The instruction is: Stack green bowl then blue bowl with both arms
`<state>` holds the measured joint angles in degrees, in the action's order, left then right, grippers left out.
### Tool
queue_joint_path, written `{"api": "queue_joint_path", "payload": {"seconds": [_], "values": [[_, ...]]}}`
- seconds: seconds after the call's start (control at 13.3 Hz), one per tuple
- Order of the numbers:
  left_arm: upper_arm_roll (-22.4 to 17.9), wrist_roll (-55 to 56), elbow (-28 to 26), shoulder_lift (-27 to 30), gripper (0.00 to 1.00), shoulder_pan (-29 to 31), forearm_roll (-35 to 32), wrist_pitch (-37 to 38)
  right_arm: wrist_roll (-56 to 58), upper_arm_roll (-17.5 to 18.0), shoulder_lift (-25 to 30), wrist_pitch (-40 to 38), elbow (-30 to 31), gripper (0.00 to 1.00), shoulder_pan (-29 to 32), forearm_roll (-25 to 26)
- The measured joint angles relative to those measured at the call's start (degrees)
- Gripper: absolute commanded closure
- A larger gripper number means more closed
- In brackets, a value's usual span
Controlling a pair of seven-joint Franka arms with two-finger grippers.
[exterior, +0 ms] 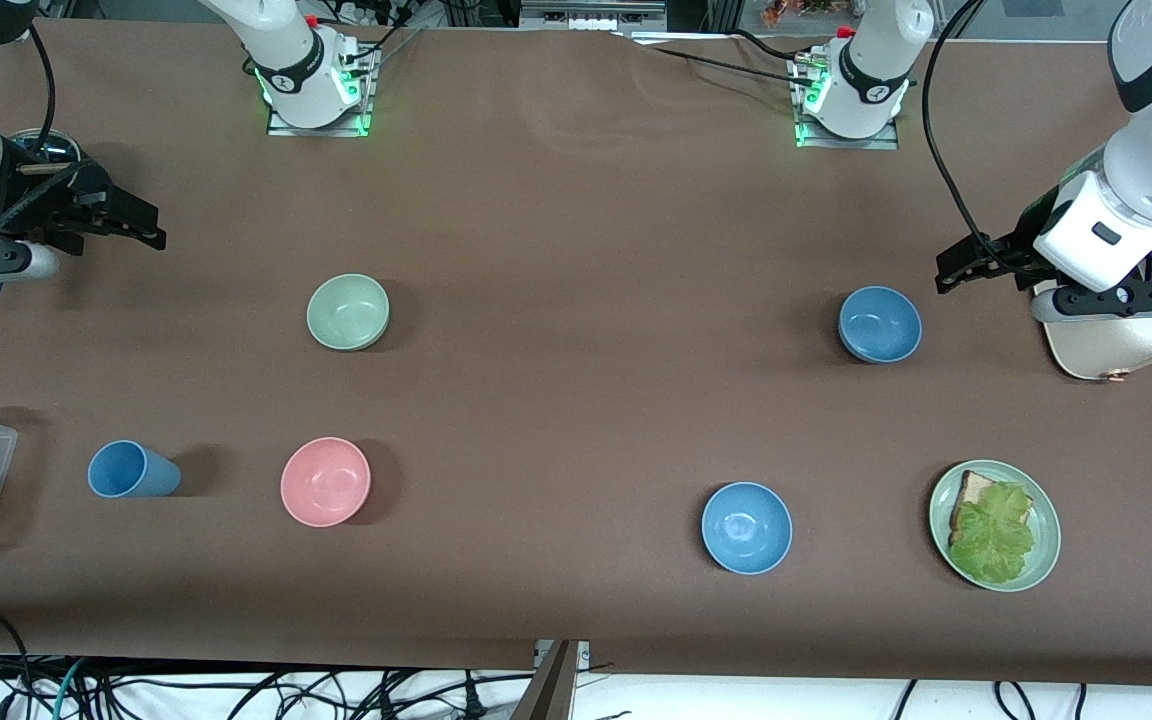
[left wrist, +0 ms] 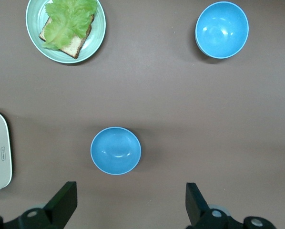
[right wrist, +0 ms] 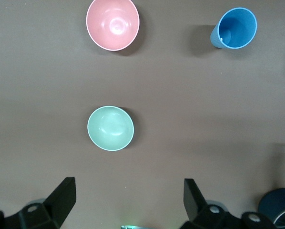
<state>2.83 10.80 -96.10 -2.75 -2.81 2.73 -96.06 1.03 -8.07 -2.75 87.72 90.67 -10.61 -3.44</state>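
Both arms hang high at the table's ends, nothing grabbed yet. Right gripper [right wrist: 126, 200] has its fingers spread wide, green bowl [exterior: 348, 312] sitting toward its end. Left gripper [left wrist: 130, 202] gapes wide too, the duller blue bowl [exterior: 880, 324] close by. Both bowls look light, stiff and smooth; a pinch on the rim seems the safest hold

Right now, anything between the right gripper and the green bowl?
Nothing. In the right wrist view only bare table separates the open right gripper from the green bowl; the front view agrees.
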Motion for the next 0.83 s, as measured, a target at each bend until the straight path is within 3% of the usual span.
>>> {"api": "queue_joint_path", "payload": {"seconds": [0.83], "values": [[0.0,0.0,0.0,0.0,0.0,0.0,0.0,1.3,0.0,0.2,0.0,0.0,0.0,0.0,0.0,0.0]]}}
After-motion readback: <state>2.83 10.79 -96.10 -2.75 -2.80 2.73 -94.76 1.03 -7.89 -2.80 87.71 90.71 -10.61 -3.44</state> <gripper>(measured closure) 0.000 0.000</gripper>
